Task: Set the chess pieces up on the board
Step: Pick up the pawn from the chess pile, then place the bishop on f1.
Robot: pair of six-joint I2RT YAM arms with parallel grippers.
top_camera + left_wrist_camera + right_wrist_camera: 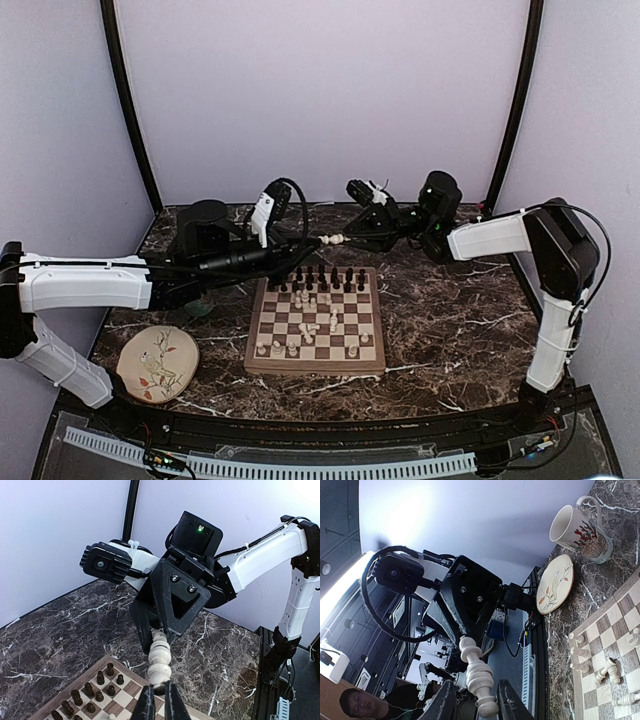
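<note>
A cream chess piece [335, 240] hangs lying sideways in the air above the far edge of the board [315, 366], between my two grippers. My left gripper [160, 689] is shut on one end of the piece [161, 657]. My right gripper [475, 702] stands open around the other end [480, 675]. A gap shows between the piece and each of its fingers [442, 700]. Dark chess pieces [320, 280] stand in rows on the far side of the board. Cream ones [312, 322] are scattered over the middle and near squares, some lying on their sides [609, 670].
A round beige bird-patterned plate [158, 363] lies near the front left of the marble table [450, 330]. A cream mug [580, 530] with a red pattern stands left of the board. Both arms reach across above the board's far edge.
</note>
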